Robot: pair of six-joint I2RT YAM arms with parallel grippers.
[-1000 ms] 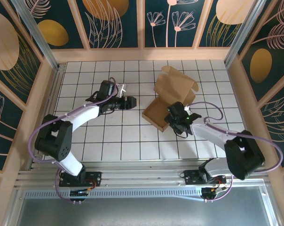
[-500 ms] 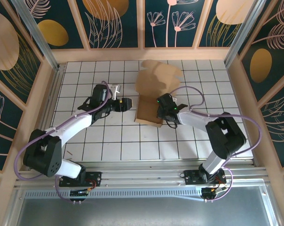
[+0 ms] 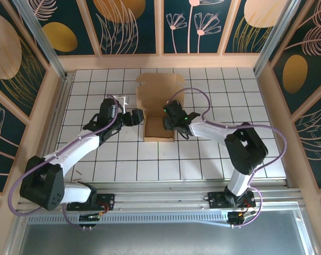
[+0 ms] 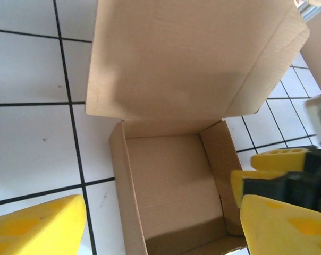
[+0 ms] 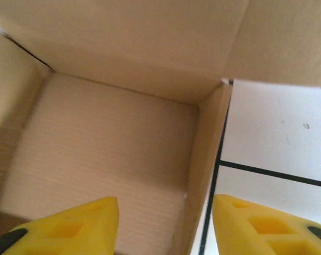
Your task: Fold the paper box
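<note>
Your two arms share one look: white shells on the long links of the left arm (image 3: pixel 81 144) and right arm (image 3: pixel 216 130), black housings at every joint. A lilac cable (image 3: pixel 191 89) loops loosely beside each. Your left gripper (image 3: pixel 143 116) and right gripper (image 3: pixel 167 123) are black, with small green lights on the right one, and carry blocky yellow fingers (image 5: pixel 70 226) with moulded recesses.

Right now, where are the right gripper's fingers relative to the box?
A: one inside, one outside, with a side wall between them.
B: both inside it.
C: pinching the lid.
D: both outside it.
A: in the right wrist view, the right gripper has one finger over the floor of the box and the other over the table, with the wall between them.
</note>
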